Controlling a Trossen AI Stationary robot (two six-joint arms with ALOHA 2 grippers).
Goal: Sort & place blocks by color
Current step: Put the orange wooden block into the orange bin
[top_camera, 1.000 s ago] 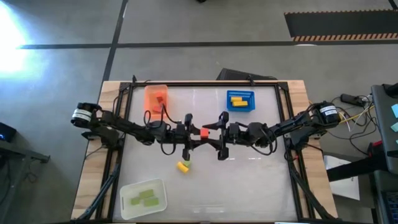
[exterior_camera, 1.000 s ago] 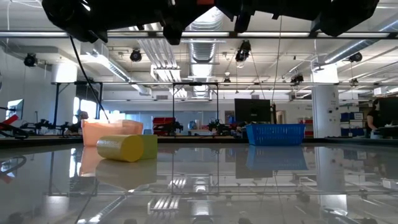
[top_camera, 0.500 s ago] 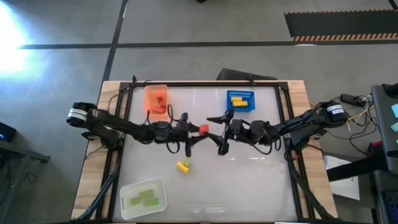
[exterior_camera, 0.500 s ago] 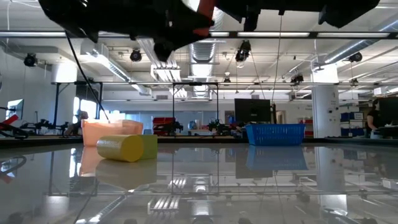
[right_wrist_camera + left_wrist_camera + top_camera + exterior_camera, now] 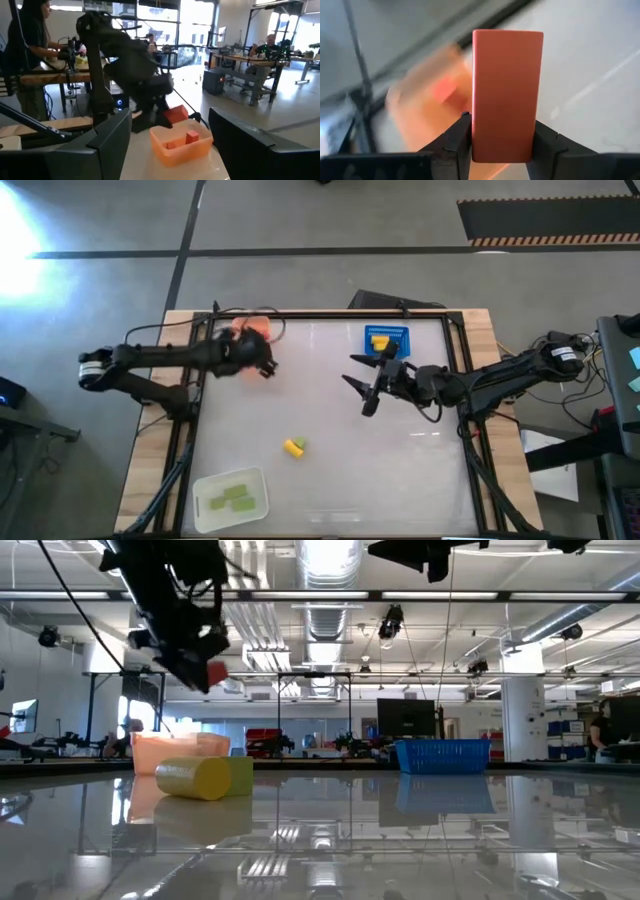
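Upper left of the high view, the left gripper [image 5: 264,367] holds its fingers clamped on a flat red rectangular block [image 5: 507,95] beside the translucent orange plastic tray [image 5: 248,330], while the right gripper [image 5: 362,388] waits mid-table, fingers apart.

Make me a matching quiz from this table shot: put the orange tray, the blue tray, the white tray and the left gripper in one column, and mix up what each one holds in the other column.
Column one:
1. orange tray
2. blue tray
3. white tray
4. left gripper

Column two:
A. light green blocks
B. one red block, clamped between the fingers
C. yellow blocks
D. small red blocks lying inside

Pairs: 1-D, 2-C, 3-A, 4-B
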